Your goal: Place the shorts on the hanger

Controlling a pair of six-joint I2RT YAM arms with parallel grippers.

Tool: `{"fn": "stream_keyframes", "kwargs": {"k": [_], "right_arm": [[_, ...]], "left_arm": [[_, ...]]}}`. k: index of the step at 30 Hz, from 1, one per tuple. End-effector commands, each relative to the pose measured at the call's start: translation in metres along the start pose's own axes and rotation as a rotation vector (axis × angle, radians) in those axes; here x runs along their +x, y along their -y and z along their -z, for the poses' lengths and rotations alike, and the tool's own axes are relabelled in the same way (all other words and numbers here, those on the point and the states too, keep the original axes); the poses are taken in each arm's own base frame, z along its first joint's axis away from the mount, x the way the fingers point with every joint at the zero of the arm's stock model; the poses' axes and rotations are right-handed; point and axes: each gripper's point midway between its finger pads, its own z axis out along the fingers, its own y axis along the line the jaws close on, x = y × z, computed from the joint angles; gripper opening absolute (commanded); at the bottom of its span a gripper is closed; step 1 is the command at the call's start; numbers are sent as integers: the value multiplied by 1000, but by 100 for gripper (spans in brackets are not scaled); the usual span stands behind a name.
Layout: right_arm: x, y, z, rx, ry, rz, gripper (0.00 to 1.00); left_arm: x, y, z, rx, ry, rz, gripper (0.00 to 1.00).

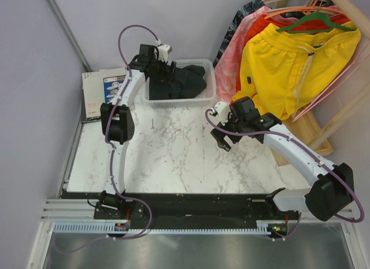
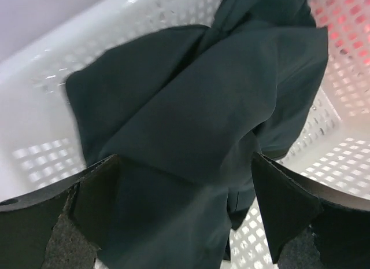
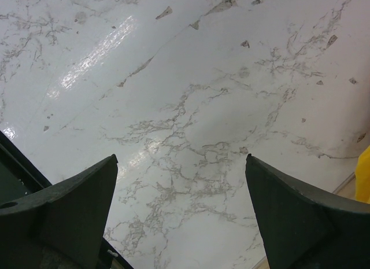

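Far centre of table point(image 1: 173, 153): white basket point(image 1: 176, 99), the shorts point(image 1: 189, 79) crumpled inside.
Left pincer point(image 2: 185, 214): jaws wide, down in the basket, one either side of the shorts' dark fabric.
Right pincer point(image 3: 180, 214): jaws wide, over bare marble, holding nothing.
Far right: the hanger point(image 1: 332, 84), pale pink, by yellow shorts point(image 1: 289, 66).

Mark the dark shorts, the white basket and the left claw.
dark shorts point(image 2: 202, 118): left wrist view, middle of the fabric
white basket point(image 1: 185, 98): top external view, near wall
left claw point(image 2: 185, 162): left wrist view, midway between its fingertips
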Motion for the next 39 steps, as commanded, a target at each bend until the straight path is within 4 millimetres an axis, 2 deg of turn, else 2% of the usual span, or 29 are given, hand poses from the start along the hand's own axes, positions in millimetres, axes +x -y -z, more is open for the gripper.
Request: {"fn": "stream_keyframes", "kwargs": {"k": [1, 2, 3, 5, 7, 9, 10, 11, 12, 13, 15, 16, 17, 19, 20, 22, 23, 25, 26, 27, 29, 30, 32, 33, 35, 36, 37, 38, 39], "right_arm": [[-15, 0, 2, -17, 31, 1, 98], [-14, -1, 2, -24, 24, -1, 98], [-15, -1, 2, -26, 25, -4, 98], [-16, -2, 4, -31, 25, -2, 98], [-16, -2, 5, -34, 23, 16, 98], [-11, -2, 6, -38, 5, 27, 98], [-11, -2, 6, -38, 4, 40, 98], [-10, -2, 6, -39, -4, 43, 98], [-9, -2, 7, -37, -6, 44, 98], [-14, -1, 10, -37, 1, 61, 98], [-15, 2, 15, -27, -8, 77, 98], [-22, 4, 20, -14, 6, 87, 98], [-24, 5, 23, -8, 8, 91, 98], [-33, 8, 31, 8, 33, 100, 98], [-34, 9, 33, 16, 36, 102, 98], [-38, 12, 38, 33, 44, 109, 98], [-40, 14, 39, 40, 48, 121, 98], [-43, 16, 44, 52, 51, 137, 98], [-45, 17, 45, 58, 53, 144, 98], [-49, 20, 49, 74, 61, 142, 98], [-54, 24, 56, 98, 78, 140, 98], [-57, 23, 58, 101, 90, 142, 98], [-63, 21, 66, 104, 126, 146, 98], [-64, 20, 68, 105, 136, 144, 98], [-66, 18, 72, 99, 153, 142, 98], [-64, 17, 72, 93, 152, 140, 98], [-63, 14, 74, 87, 155, 142, 98], [-63, 13, 76, 77, 163, 144, 98], [-60, 11, 75, 71, 161, 141, 98]], "left_arm": [[-11, 11, -29, -65, 34, -180, 99], [-4, 10, -36, -71, 14, -225, 99], [12, 7, -46, -93, -30, -239, 99], [23, 3, -52, -99, -64, -276, 99], [34, 0, -57, -106, -93, -286, 94], [37, 1, -57, -99, -105, -301, 69], [35, 3, -53, -94, -107, -307, 51], [31, 3, -50, -96, -99, -304, 20], [22, 4, -45, -105, -84, -291, 7], [-6, 7, -26, -114, -24, -282, 2], [-40, 26, -1, -56, 57, -256, 2], [-64, 35, 19, -38, 117, -253, 2], [-97, 49, 52, -20, 199, -240, 2], [-134, 73, 91, 26, 298, -257, 2], [-159, 86, 126, 31, 369, -267, 2], [-180, 103, 156, 51, 439, -280, 2], [-194, 113, 183, 54, 487, -275, 2], [-210, 126, 212, 73, 555, -261, 2], [-221, 134, 237, 80, 602, -263, 2], [-229, 142, 253, 104, 640, -262, 2], [-237, 156, 277, 151, 684, -219, 2], [-241, 169, 300, 201, 716, -224, 2], [-241, 185, 321, 270, 727, -175, 2], [-239, 198, 341, 324, 740, -185, 2], [-227, 209, 346, 383, 707, -153, 2], [-213, 212, 336, 420, 659, -136, 2], [-208, 219, 351, 437, 661, -134, 2], [-197, 220, 347, 447, 629, -121, 2], [-174, 221, 330, 478, 552, -95, 2]]}}
